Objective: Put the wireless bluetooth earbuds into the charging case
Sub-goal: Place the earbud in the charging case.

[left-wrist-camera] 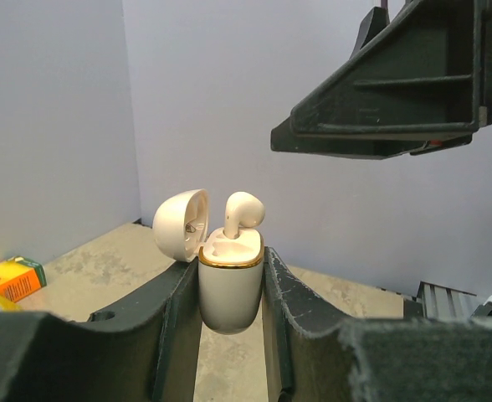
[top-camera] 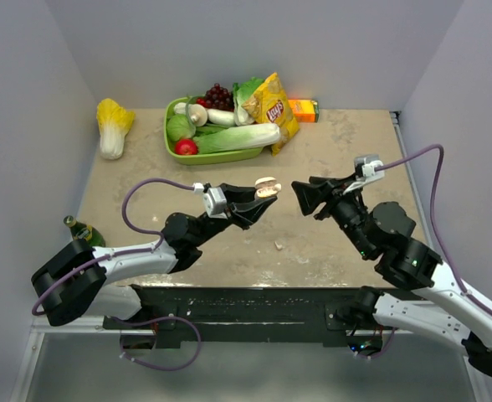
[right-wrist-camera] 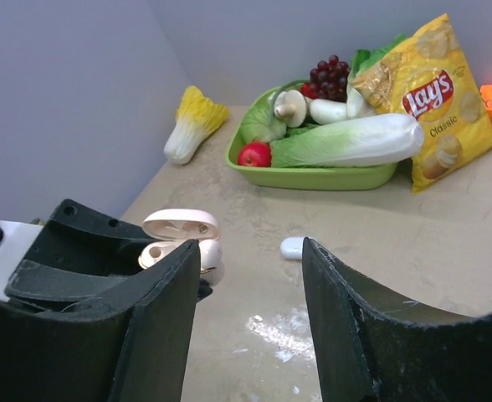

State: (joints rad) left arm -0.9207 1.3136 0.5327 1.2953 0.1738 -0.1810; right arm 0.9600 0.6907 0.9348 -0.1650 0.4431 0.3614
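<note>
My left gripper point(top-camera: 263, 198) is shut on the charging case point(top-camera: 267, 188), holding it above the middle of the table. In the left wrist view the white case point(left-wrist-camera: 229, 289) sits upright between the fingers with its lid swung open to the left. One white earbud point(left-wrist-camera: 243, 211) stands in a slot, its head sticking out. My right gripper point(top-camera: 304, 199) hangs just right of the case, open, with nothing between its jaws point(right-wrist-camera: 250, 247). A second small white earbud point(right-wrist-camera: 292, 247) lies on the table below point(top-camera: 279, 245).
A green basket point(top-camera: 229, 157) of vegetables and grapes stands at the back, with a yellow chips bag point(top-camera: 273, 109) leaning on it. An orange box point(top-camera: 304, 110) is behind that. A cabbage point(top-camera: 112, 126) lies back left. A green bottle point(top-camera: 83, 230) stands by the left arm.
</note>
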